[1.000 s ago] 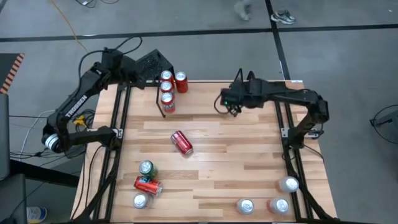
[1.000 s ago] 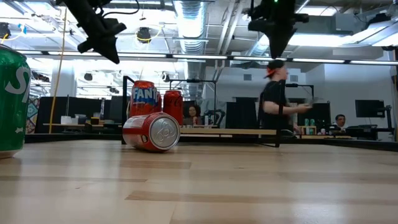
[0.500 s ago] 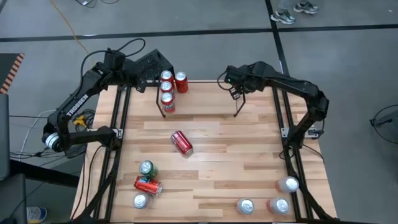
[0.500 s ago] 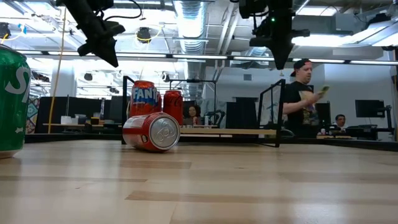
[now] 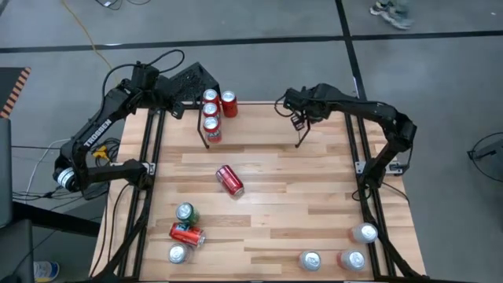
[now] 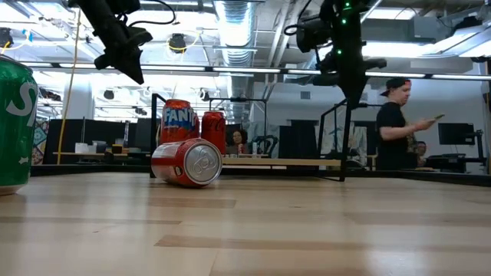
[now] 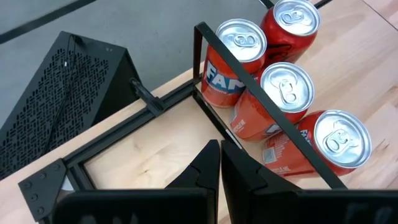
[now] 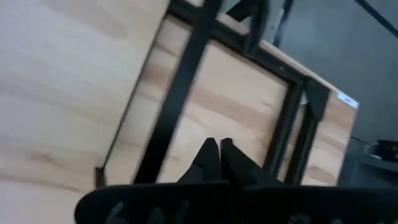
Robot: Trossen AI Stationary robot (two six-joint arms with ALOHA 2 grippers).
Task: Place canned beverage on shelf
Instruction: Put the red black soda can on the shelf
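Note:
The black rod shelf [image 5: 206, 135] stands at the table's far side, with one end loop on the left and the other [image 5: 299, 132] on the right. Several red and orange cans [image 5: 211, 116] stand upright in it at its left end; they also show in the left wrist view [image 7: 283, 93]. A red can [image 5: 229, 180] lies on its side at mid-table, and shows in the low view too [image 6: 186, 162]. My left gripper [image 7: 219, 163] is shut and empty, up in the air beside the far left corner [image 5: 179, 106]. My right gripper [image 8: 217, 155] is shut and empty, high over the shelf's right end [image 5: 293, 112].
A green can [image 5: 185, 212], an orange can lying down [image 5: 187, 233] and a silver-topped can [image 5: 177, 254] are near left. Three cans [image 5: 351, 259] stand near right. Black rails [image 5: 149, 149] edge both sides. A black perforated box [image 7: 68, 87] sits beyond the far left corner. A person [image 6: 395, 126] walks behind the table.
My right gripper has drawn back from over the table toward the far edge and a little to the right, turning as it went, and has closed. The person behind the table has walked to the right.

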